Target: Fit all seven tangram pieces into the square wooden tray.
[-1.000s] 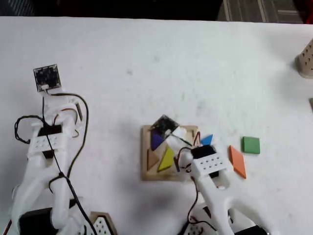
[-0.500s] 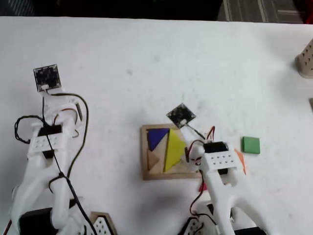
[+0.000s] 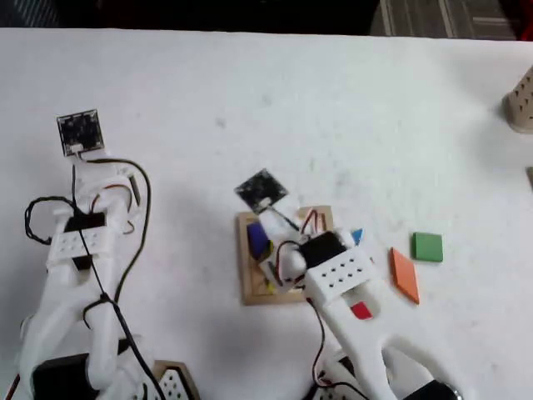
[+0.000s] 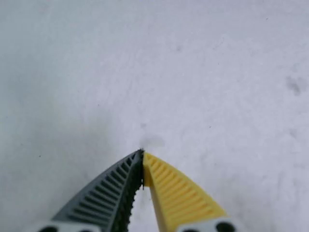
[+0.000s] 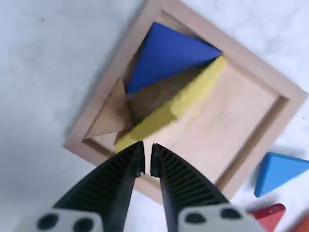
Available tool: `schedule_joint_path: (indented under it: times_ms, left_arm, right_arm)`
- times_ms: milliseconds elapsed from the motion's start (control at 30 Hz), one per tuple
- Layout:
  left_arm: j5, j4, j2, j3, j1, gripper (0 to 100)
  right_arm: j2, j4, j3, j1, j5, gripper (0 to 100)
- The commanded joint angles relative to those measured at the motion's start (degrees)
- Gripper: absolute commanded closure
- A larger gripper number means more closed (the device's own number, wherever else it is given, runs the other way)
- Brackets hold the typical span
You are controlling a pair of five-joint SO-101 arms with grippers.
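Note:
The square wooden tray (image 5: 270, 84) (image 3: 246, 287) holds a blue triangle (image 5: 164, 53) (image 3: 257, 237), a pale wooden triangle (image 5: 108, 118) and a big yellow triangle (image 5: 171, 108). The yellow one lies tilted, with one edge raised. My right gripper (image 5: 145, 162) hangs shut, with nothing in it, over the tray's rim by the yellow piece's corner. Outside the tray lie a light blue triangle (image 3: 356, 237) (image 5: 280, 171), a red piece (image 3: 360, 311) (image 5: 268, 212), an orange parallelogram (image 3: 404, 275) and a green square (image 3: 427, 247). My left gripper (image 4: 142, 153) is shut over bare table at the far left.
The right arm (image 3: 333, 275) covers much of the tray in the high view. A pale perforated object (image 3: 522, 102) stands at the table's right edge. White tabletop stretches behind the tray and between the two arms.
The right arm swung right off the tray, then back left over it. The yellow triangle lay flat beside the blue one half a second ago and is now tilted. The left arm kept still.

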Motion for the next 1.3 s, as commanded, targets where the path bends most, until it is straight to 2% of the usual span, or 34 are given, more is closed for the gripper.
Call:
schedule_joint_path:
  times_ms: [0,433,567,733,800,900,1033,1267]
  left_arm:
    - [-0.6,-1.4,-0.1,-0.2,0.7,98]
    - [-0.6,-1.4,-0.1,-0.2,0.7,98]
    - [-0.6,-1.4,-0.1,-0.2,0.7,98]
    - [-0.6,-1.4,-0.1,-0.2,0.7,98]
    - [-0.6,-1.4,-0.1,-0.2,0.7,98]
    - [-0.6,-1.4,-0.1,-0.2,0.7,98]
    - [-0.6,-1.4,-0.1,-0.2,0.7,98]
    - [-0.6,-1.4,-0.1,-0.2,0.7,98]
  right_arm:
    - [-1.4,-1.4,-2.8,4.4,-0.8,96.3]
    - [-1.9,-1.5,-3.2,3.3,-1.2,96.3]
    - [-1.3,-2.2,-2.5,-2.1,-1.2,96.3]
    - [-1.3,-17.7,8.5,-4.4,-0.9,96.3]
    - [-1.3,-20.4,12.2,-3.4,-0.8,96.3]
    - [-1.4,-17.9,13.0,-0.7,-0.5,96.3]
    - [-1.5,-15.0,13.2,4.2,3.5,96.3]
    - [-1.9,-13.9,13.2,12.5,5.5,96.3]
